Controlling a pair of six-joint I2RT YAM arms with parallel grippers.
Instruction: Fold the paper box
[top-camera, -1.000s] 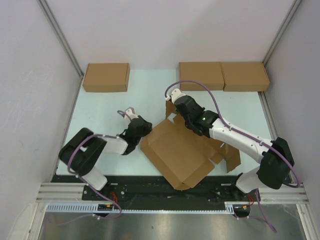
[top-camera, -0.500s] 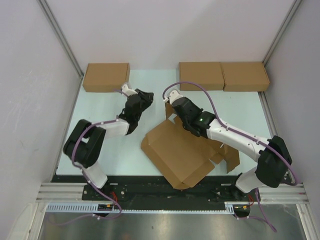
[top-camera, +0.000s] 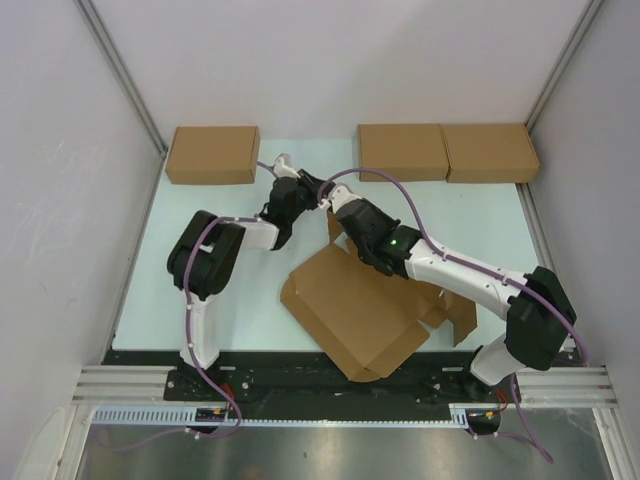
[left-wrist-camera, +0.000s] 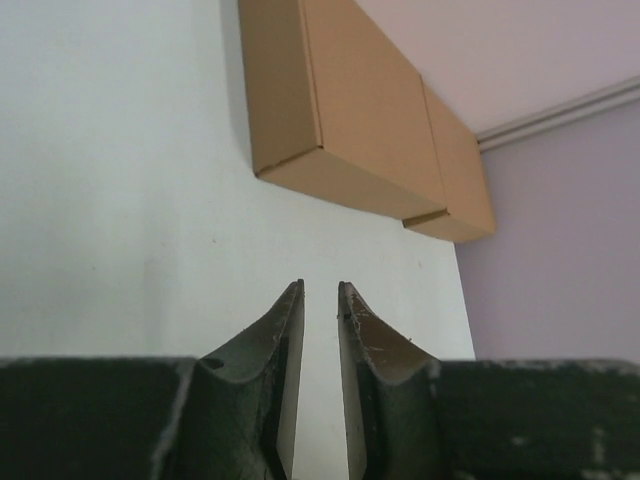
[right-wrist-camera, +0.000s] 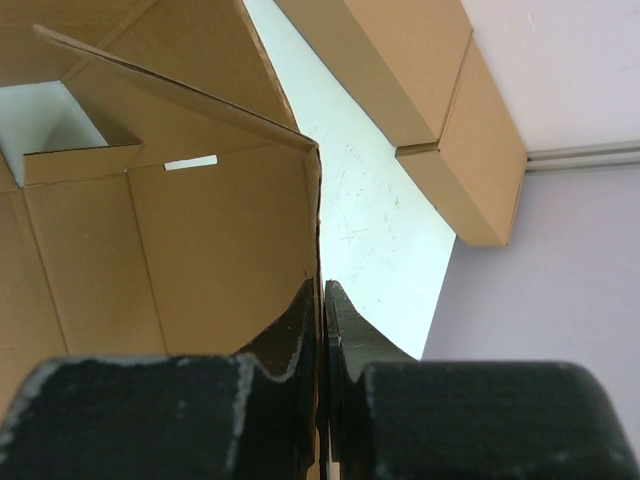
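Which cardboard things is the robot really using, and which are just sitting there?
In the job: paper box; right fingers, shut on its flap.
Just lying about: left box, middle box, right box, at the back.

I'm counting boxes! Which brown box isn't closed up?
The big paper box in the middle: it lies spread open with flaps showing. The three boxes at the back are closed.

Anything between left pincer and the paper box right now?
Yes. From above, the right pincer, shut on a raised flap of the paper box, sits with its wrist between the left pincer and the box. Left pincer holds nothing.
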